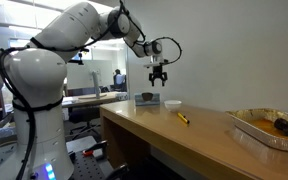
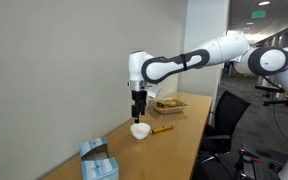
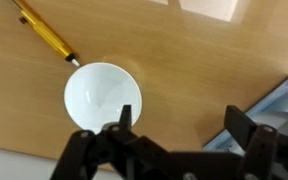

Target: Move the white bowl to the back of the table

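Note:
The white bowl (image 3: 102, 102) is small, round and empty. It rests on the light-brown wooden table (image 3: 194, 70). In both exterior views it sits near one end of the table (image 1: 171, 103) (image 2: 140, 130). My gripper (image 3: 182, 117) is open and empty. It hangs above the table, just beside the bowl, with one finger over the bowl's rim. In the exterior views the gripper (image 1: 159, 80) (image 2: 138, 113) hovers a little above the bowl without touching it.
A yellow solder sucker (image 3: 46, 36) (image 1: 183, 118) (image 2: 161, 128) lies beside the bowl. A silver foil tray (image 1: 269, 127) (image 2: 168, 102) with food sits at one end of the table. A blue-and-white packet (image 2: 97, 161) (image 3: 274, 110) lies at the opposite end.

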Available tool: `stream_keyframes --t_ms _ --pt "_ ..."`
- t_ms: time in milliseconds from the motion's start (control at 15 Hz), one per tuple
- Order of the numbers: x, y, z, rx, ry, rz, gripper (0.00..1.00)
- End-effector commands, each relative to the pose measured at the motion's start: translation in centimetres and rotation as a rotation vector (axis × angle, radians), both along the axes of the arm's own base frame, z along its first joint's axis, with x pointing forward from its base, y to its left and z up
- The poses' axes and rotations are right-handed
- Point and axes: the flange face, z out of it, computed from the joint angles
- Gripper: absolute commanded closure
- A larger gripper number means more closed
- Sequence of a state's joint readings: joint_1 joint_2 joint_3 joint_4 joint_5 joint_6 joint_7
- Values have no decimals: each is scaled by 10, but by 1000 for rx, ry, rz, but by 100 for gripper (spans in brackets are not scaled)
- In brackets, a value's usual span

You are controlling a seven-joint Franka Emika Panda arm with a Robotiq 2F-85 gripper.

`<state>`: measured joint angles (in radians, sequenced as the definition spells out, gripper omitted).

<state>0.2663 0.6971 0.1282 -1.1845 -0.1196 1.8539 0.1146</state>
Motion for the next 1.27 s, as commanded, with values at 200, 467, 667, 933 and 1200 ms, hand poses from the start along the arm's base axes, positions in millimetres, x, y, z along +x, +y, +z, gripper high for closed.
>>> stream_keyframes --t_ms 200,467,667,933,1200 --pt "-62 -76 41 10 46 -158 0" --pt "-103 -106 70 43 -33 -231 0" --pt "-133 -115 86 34 -88 -260 0" --pt "-165 -121 90 21 -113 -268 0" --pt "-181 -124 89 13 -139 -246 0"
